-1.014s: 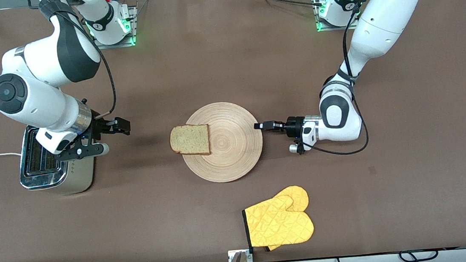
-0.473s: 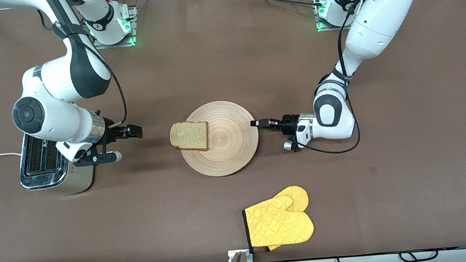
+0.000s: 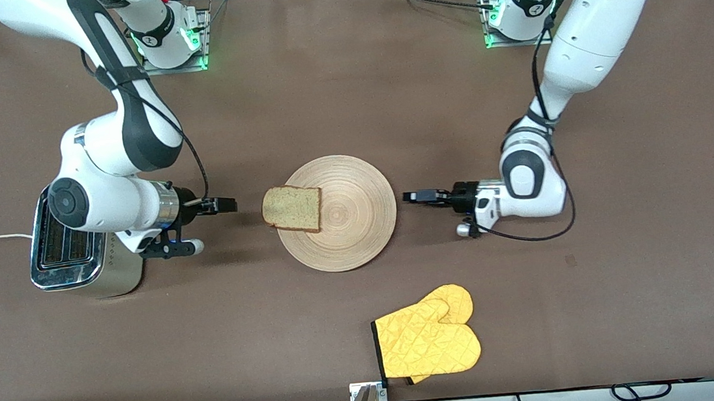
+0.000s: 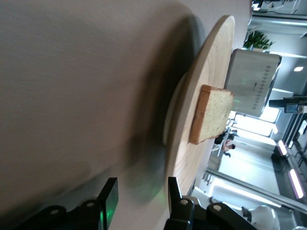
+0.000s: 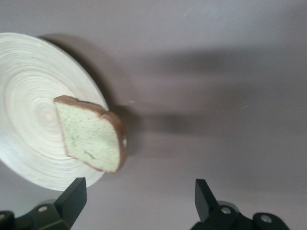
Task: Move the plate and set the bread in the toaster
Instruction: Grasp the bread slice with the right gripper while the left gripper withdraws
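mitt lies nearest on the bench, untouched. plate sits mid-bench, set down after its shift; bread overhangs its rim toward the toaster. left gripper, fingers apart, has let go and backed just clear. right gripper, spread wide, has closed in on the bread, so its pickup looks next.

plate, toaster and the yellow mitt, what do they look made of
Plate: seemingly light matte wood; fine concentric ring grain shows.
Toaster: looks like polished metal; chrome top reflects, sides brushed silver.
Mitt: probably quilted fabric; diamond stitching, dark edge binding.
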`<state>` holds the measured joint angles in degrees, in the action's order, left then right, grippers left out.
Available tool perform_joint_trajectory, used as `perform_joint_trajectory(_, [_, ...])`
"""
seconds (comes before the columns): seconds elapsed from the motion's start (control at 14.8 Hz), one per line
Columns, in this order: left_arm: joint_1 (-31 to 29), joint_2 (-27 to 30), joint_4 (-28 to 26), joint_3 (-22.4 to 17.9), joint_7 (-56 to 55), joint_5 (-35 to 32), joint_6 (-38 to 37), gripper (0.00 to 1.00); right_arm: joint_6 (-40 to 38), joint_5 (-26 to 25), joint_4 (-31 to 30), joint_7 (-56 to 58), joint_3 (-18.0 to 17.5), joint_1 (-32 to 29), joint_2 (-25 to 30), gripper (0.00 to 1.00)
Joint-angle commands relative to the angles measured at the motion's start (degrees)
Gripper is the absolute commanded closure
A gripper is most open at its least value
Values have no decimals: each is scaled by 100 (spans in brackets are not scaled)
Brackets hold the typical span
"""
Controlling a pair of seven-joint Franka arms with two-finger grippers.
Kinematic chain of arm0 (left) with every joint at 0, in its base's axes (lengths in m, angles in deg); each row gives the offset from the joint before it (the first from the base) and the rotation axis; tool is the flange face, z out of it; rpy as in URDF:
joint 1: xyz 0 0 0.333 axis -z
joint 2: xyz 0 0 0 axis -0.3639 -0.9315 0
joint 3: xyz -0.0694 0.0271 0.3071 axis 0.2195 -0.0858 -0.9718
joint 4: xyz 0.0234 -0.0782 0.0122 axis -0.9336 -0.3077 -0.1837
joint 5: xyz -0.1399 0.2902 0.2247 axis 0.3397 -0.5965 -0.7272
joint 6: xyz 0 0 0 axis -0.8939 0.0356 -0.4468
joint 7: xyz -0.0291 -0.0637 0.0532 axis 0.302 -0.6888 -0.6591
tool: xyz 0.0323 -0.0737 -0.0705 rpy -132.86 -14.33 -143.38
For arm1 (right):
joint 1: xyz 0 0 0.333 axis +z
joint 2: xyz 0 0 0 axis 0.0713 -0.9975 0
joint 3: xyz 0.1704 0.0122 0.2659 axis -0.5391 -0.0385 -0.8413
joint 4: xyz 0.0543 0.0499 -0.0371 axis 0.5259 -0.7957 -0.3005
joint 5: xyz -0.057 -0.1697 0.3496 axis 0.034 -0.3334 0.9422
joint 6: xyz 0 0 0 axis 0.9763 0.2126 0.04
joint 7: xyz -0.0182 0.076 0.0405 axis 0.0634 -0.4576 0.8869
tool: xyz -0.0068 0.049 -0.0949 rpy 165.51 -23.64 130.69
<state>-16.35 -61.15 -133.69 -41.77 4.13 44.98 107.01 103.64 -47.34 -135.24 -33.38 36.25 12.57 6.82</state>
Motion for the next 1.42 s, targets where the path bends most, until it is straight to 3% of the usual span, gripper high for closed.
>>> perform_joint_trajectory(0.0, [-602,435,-33,-145,-277,-1078,-695,51,80,844,20,14,16,4,-371,0])
perform_joint_trajectory(0.14, [-1025,804,45,-145,-645,-1913,-1055,51,202,917,20,-3,8,65,-512,0])
perform_joint_trajectory(0.27, [-1367,946,553,-154,-1102,-2801,-1686,50,273,943,20,-3,16,179,-662,0])
perform_joint_trajectory(0.41, [-1754,1156,993,-163,-1524,-3207,-2276,50,370,943,-15,-20,16,284,-723,0])
perform_joint_trajectory(0.68, [-2019,1684,2064,-163,-2482,-4822,-3312,49,422,1136,-15,-38,16,329,-882,0])
perform_joint_trajectory(0.74, [-2002,1711,2372,-145,-2632,-5105,-3698,41,423,1233,-15,-38,16,320,-882,0])
perform_joint_trajectory(0.81, [-1993,1798,2558,-128,-2781,-5290,-4102,13,431,1242,2,-38,16,311,-882,0])
perform_joint_trajectory(0.88, [-2019,1999,2699,-128,-2809,-5388,-4428,0,475,1268,11,-38,8,311,-934,0])
perform_joint_trajectory(1.08, [-2019,2806,2788,-163,-3333,-5747,-4766,0,475,1400,20,-47,8,311,-1022,0])
perform_joint_trajectory(1.35, [-1625,3011,2736,91,-3565,-6644,-4731,0,475,1690,37,-38,8,355,-1163,11])
